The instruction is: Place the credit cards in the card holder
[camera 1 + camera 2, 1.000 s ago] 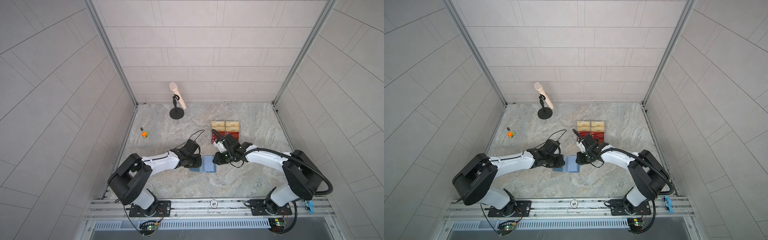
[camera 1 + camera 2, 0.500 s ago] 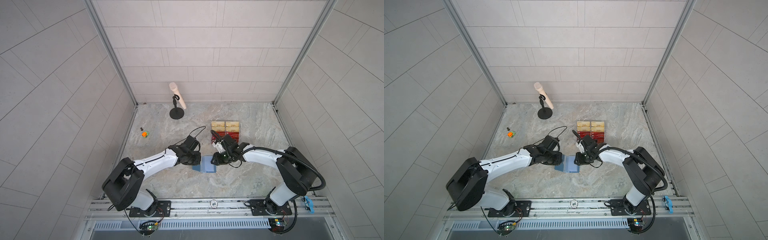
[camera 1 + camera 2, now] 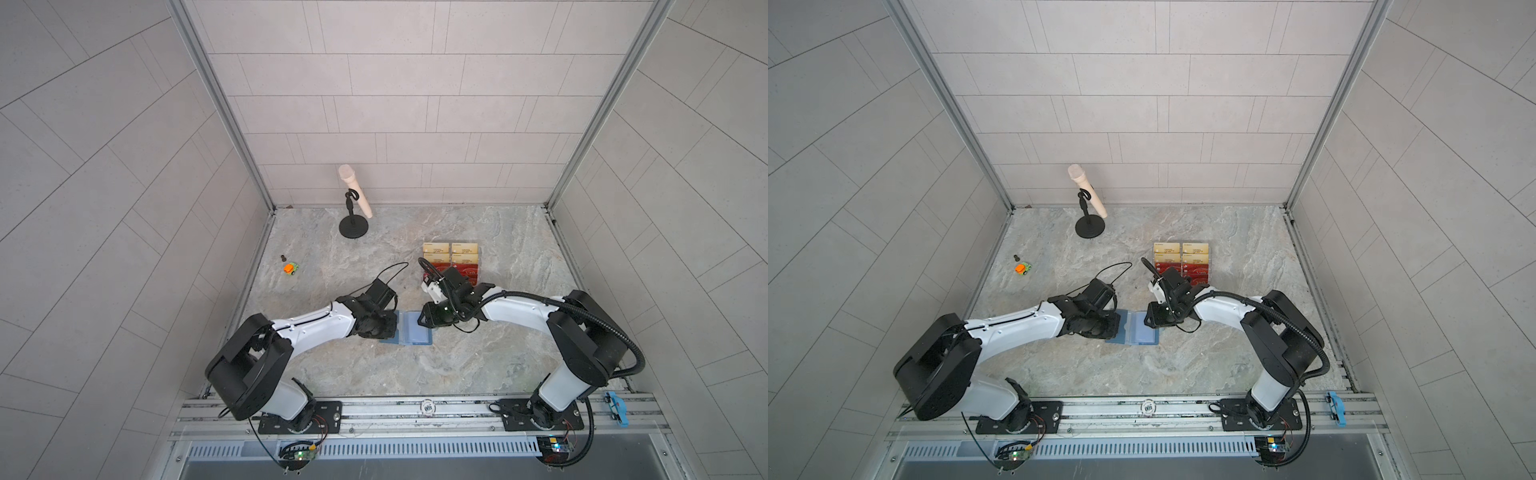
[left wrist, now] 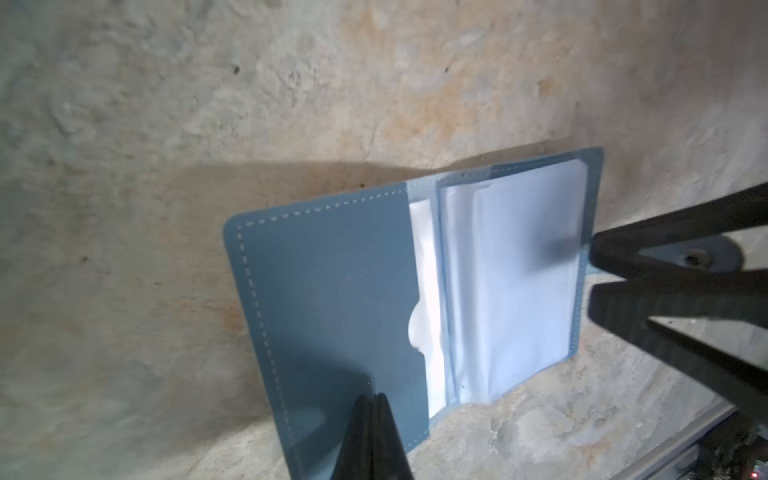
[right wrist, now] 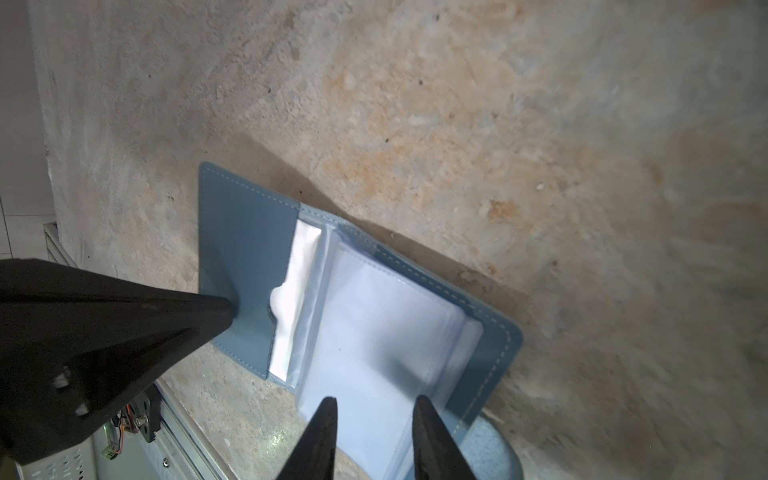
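We are pressing the left gripper (image 4: pixel 372 397), fingers closed and empty, onto the wallet (image 4: pixel 332 291); the right gripper (image 5: pixel 374 399) is hanging part-open, empty, over its clear sleeves (image 5: pixel 386 324).

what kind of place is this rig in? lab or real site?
Likely a lab robot test cell: tiled walls box in the table, left arm and right arm are bolted to a front rail, and stray props, a mic and a toy car, sit on it.

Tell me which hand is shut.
The left hand, jaws pressed together, tip on the blue pocket side of the card holder. The right hand stands with jaws apart over the clear sleeves.
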